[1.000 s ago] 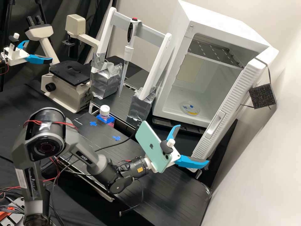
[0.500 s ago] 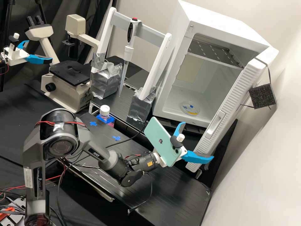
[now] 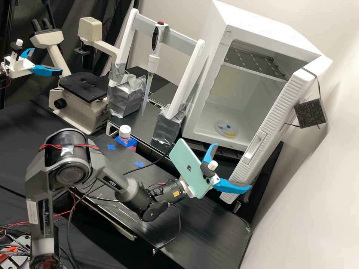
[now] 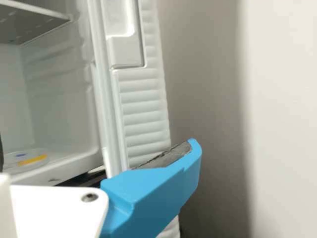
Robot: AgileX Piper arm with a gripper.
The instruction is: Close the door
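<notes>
Pale wall rises beyond the white gripper with two bright blue fingers, which stand spread well apart near the black, flat-topped bench. Just beside them is the lower end of the open white ribbed door, though contact cannot be told; farther from the gripper, the boxy white refrigerator holds a clear round dish.

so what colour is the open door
The door is white, seen best in the high view.
</notes>
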